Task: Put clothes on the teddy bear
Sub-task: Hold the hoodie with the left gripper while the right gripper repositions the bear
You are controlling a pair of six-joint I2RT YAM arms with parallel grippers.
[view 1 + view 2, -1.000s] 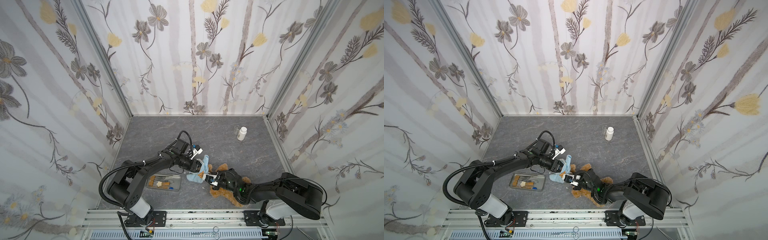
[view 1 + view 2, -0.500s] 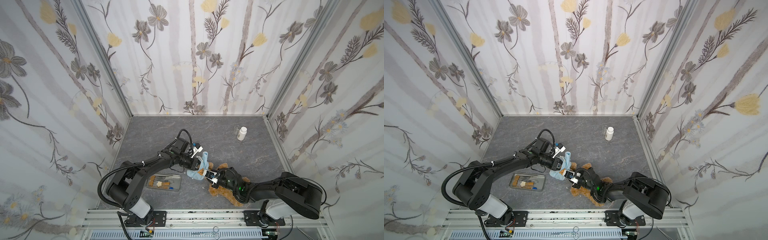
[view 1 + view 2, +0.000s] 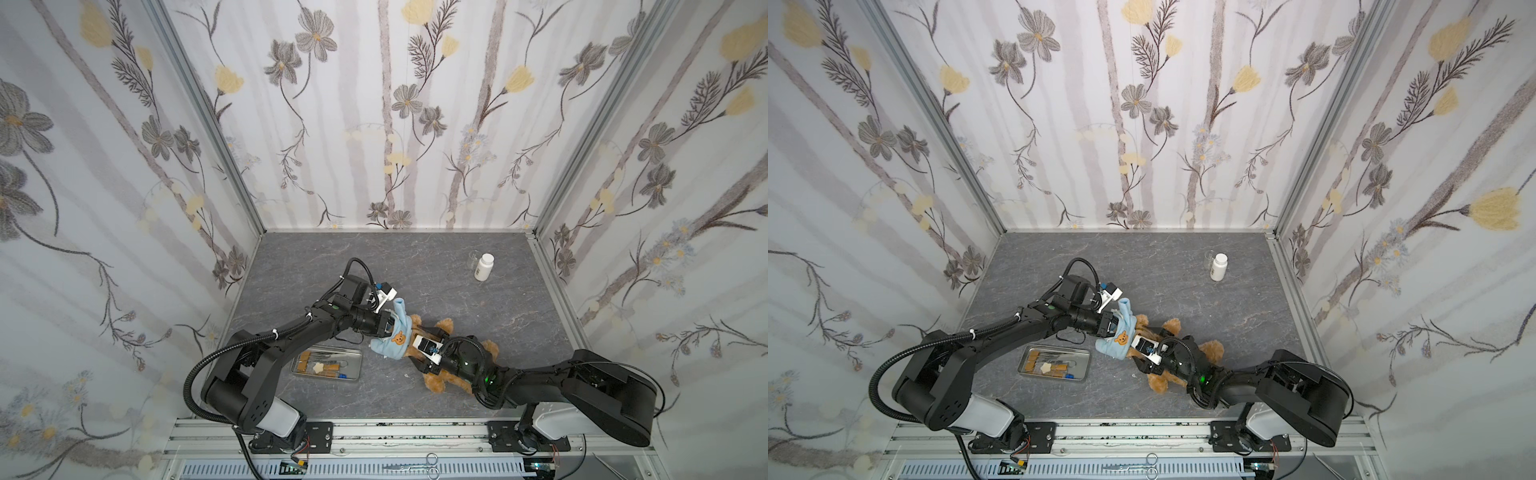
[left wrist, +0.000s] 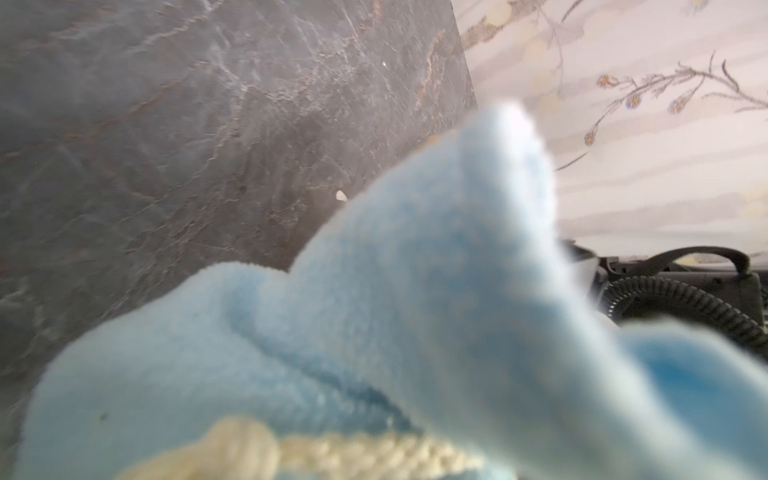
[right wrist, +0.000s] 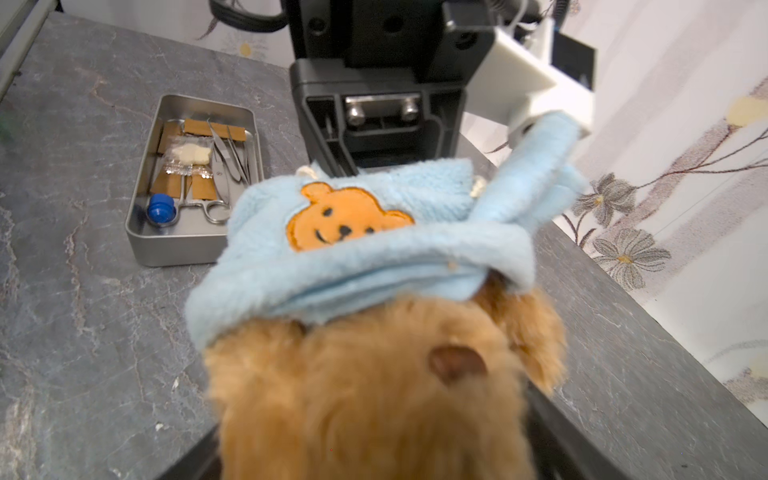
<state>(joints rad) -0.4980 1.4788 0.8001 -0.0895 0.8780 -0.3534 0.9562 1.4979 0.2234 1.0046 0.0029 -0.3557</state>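
Teddy bear (image 3: 435,383) lies near the front edge of the grey table (image 3: 415,270), just right of an open metal tray (image 3: 326,376) of instruments, its head pointing toward the left arm. A light blue shirt (image 3: 390,340) with an orange bear-face emblem (image 5: 340,224) covers the top of its head, while the golden-brown face, body and legs remain bare. The left gripper (image 3: 385,327) is clamped on the far edge of the shirt, whose fleece fills the left wrist view. The right gripper (image 3: 417,354) reaches in from the other side, its jaws spread wide on either flank of the bear; whether they press the fur cannot be made out. A white bottle (image 3: 483,267) stands well apart, toward the back right corner.
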